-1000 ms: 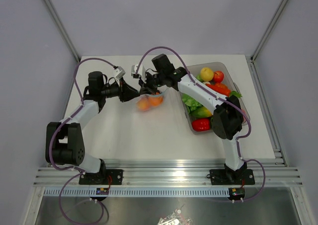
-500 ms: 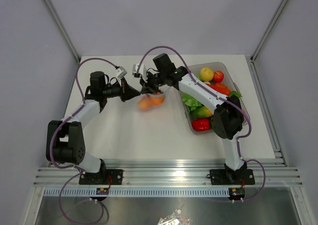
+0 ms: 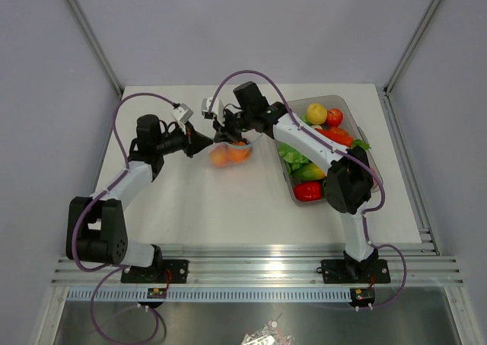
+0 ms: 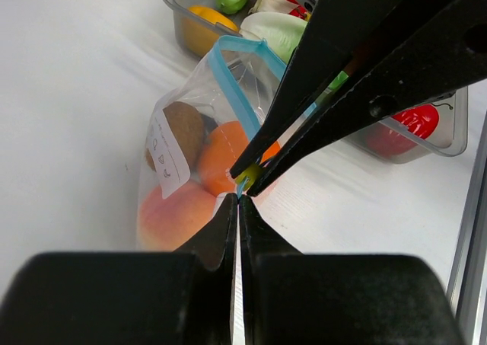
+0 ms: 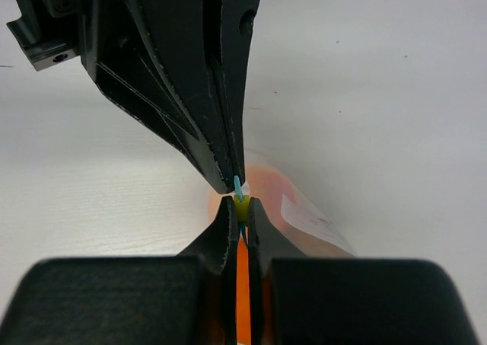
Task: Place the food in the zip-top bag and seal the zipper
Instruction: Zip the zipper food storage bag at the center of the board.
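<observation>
Near the middle of the table (image 3: 190, 208), just left of the clear tray (image 3: 347, 101), the zip-top bag (image 3: 228, 154) hung between the two grippers. The left gripper (image 4: 238, 200) had its fingers pressed together on the zipper (image 4: 232, 86), with only a thin sliver of the blue strip showing at the tips. The right gripper (image 4: 247, 179) met it tip to tip from the opposite side, its fingers also closed on the strip, pinching it where a small yellow-green bit sat.

Beyond the pinch, the blue strip curved away in an open loop toward the tray. Inside the bag lay the food: an orange (image 4: 224, 158) just under the pinched spot, a peach (image 4: 171, 215) below and beside it, and a brown fruit (image 4: 186, 128) against the bag's white label. The bag's lower part bulged with the fruit close above the table; whether it touched could not be told. Lettuce (image 3: 293, 158), a yellow fruit and red pieces sat in the tray.
</observation>
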